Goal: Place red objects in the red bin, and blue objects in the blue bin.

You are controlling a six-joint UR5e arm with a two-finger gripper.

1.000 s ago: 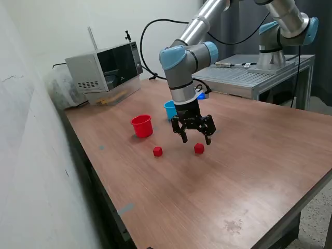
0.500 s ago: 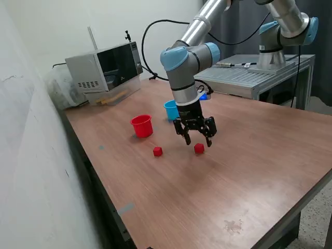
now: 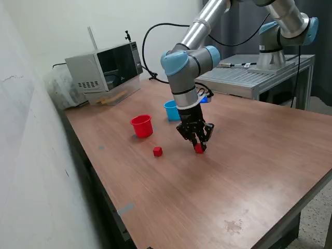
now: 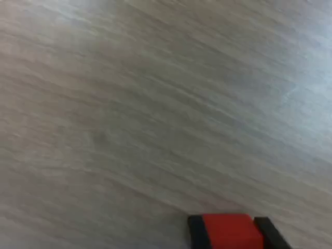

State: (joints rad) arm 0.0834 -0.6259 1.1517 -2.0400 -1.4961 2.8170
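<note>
Wrist view: red cube btwn gripper fingers, touching.

The arm reaches steeply down, its hand pointing at the table, fingers closed around a red cube.

A black gripper is seen with a red cube between its fingers. A second red cube is seen near it. Beyond that cube, a red cup is shown, and behind the gripper a light-blue cup. The table is coloured brown with a wood-grain pattern.
</note>
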